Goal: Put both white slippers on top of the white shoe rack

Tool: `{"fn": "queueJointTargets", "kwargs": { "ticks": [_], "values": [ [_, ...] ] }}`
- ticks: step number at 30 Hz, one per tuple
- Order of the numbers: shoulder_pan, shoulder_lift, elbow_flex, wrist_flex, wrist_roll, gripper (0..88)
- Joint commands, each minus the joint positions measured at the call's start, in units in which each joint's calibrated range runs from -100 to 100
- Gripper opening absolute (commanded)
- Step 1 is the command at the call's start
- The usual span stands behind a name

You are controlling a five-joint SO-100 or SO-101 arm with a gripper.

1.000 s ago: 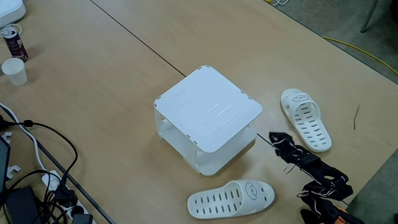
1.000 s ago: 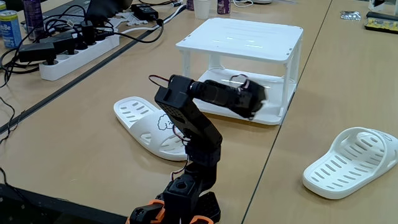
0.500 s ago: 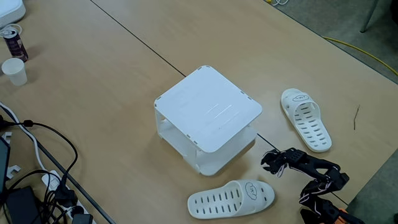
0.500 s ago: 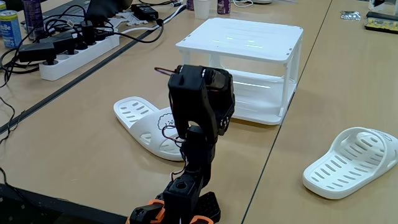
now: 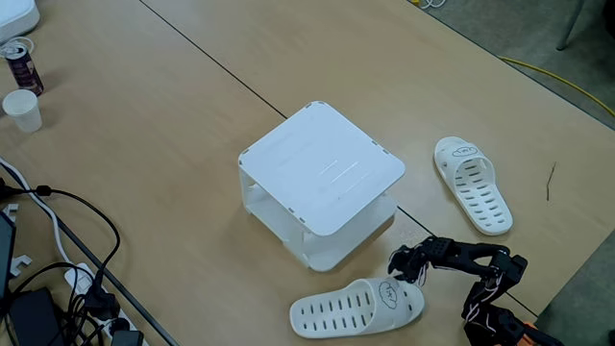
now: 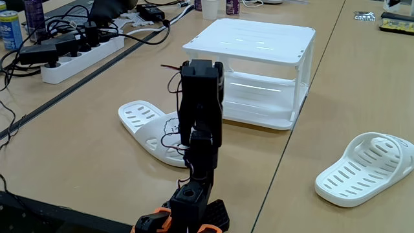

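The white shoe rack (image 5: 322,173) stands mid-table with its top panel bare; the other fixed view shows the rack (image 6: 252,42) beyond the arm. One white slipper (image 5: 473,185) lies to the rack's right. The other white slipper (image 5: 354,308) lies in front of the rack, its cartoon face toward the arm. My gripper (image 5: 396,266) hangs at the face end of this nearer slipper, and I cannot make out its jaws. From behind, the arm (image 6: 200,97) covers part of that slipper (image 6: 147,126) and hides the gripper. The far slipper (image 6: 370,167) lies at the right.
A power strip (image 6: 76,55) and tangled black cables (image 5: 58,279) crowd the left table side. A can (image 5: 21,65) and a white cup (image 5: 21,109) stand at the far left. The table edge runs close behind the arm base (image 5: 495,327).
The arm has swung from pointing between the slippers toward the nearer slipper. The gripper has moved left and down in the overhead-like view. Slippers and rack have not moved.
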Motion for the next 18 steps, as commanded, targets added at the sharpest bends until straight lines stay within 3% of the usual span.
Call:
{"fn": "queueJointTargets", "kwargs": {
  "ticks": [1,6,12,18],
  "values": [
    [-7.13,-0.82,-1.00,0.30,0.42,0.7],
    [-14.61,-0.82,-2.44,0.04,0.42,0.7],
    [-17.65,-1.41,-2.62,-0.05,0.42,0.7],
    [-11.24,-9.99,0.26,0.21,0.42,0.7]
  ]
}}
